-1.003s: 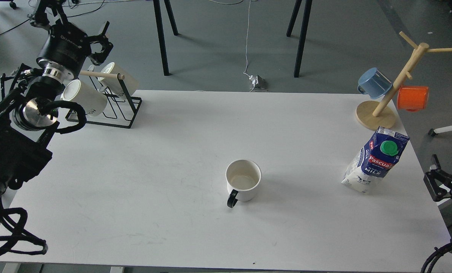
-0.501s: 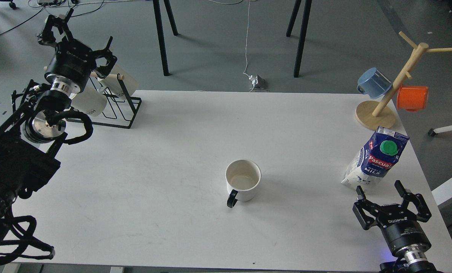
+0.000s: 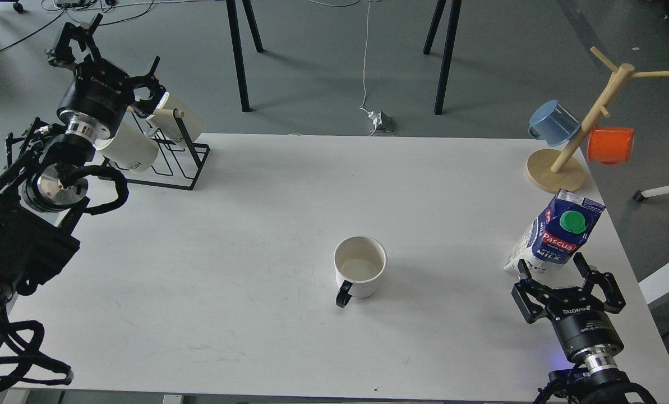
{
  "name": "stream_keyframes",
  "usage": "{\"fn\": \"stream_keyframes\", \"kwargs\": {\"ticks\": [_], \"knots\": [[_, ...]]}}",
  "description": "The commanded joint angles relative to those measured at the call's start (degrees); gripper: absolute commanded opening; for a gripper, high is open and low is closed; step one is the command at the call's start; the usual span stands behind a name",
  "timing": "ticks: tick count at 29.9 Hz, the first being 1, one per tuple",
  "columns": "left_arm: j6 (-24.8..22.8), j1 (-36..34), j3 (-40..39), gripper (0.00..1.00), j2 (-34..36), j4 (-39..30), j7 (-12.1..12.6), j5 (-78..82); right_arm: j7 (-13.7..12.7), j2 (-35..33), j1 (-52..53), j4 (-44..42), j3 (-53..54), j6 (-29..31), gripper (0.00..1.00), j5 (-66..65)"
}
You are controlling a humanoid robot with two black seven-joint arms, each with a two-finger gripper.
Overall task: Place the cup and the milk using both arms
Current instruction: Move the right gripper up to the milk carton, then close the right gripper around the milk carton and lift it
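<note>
The cup [image 3: 360, 270], a white mug with a black handle and cream inside, stands upright at the table's middle, handle toward me. The milk [image 3: 558, 234], a blue and white carton with a green cap and red "Pascual" label, stands at the right side. My right gripper [image 3: 550, 268] is open, its fingers spread on either side of the carton's base, just in front of it. My left gripper [image 3: 118, 67] is open and empty, raised at the far left above the black mug rack.
A black wire rack [image 3: 169, 154] with white lettered mugs stands at the table's back left, under my left arm. A wooden mug tree [image 3: 584, 126] with a blue cup [image 3: 553, 122] and an orange cup [image 3: 610, 145] stands at the back right.
My right arm came into view from the lower right and moved up to the milk carton's base, fingers open. My left gripper shifted slightly over the rack. The cup has not moved.
</note>
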Motion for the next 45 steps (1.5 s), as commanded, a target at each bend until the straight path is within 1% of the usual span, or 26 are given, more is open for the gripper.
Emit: {"fn": "stream_keyframes", "kwargs": {"ticks": [1, 7, 11, 24, 31, 39, 45], "knots": [[-0.07, 0.0, 0.02, 1.0, 0.12, 0.0, 0.0, -0.04, 0.1, 0.0, 0.16, -0.16, 0.13, 0.0, 0.99, 0.0], [-0.07, 0.0, 0.02, 1.0, 0.2, 0.0, 0.0, 0.05, 0.1, 0.0, 0.6, -0.24, 2.5, 0.0, 0.99, 0.09], [-0.16, 0.0, 0.02, 1.0, 0.29, 0.0, 0.0, 0.05, 0.63, 0.0, 1.39, -0.33, 3.91, 0.0, 0.99, 0.09], [-0.25, 0.18, 0.02, 1.0, 1.87, 0.0, -0.17, 0.05, 1.6, 0.0, 5.69, -6.48, 4.08, 0.0, 0.99, 0.18], [-0.25, 0.35, 0.1, 1.0, 1.87, 0.0, -0.44, 0.05, 1.6, 0.0, 6.92, -7.1, 3.56, 0.0, 0.99, 0.18], [-0.25, 0.53, 0.1, 1.0, 1.96, 0.0, -0.52, 0.14, 1.6, 1.84, 9.83, -9.65, 2.94, 0.0, 0.99, 0.09], [-0.25, 0.44, 0.1, 1.0, 1.87, 0.0, -0.52, 0.4, 1.6, 3.16, 10.35, -9.91, 2.85, 0.0, 0.99, 0.0]]}}
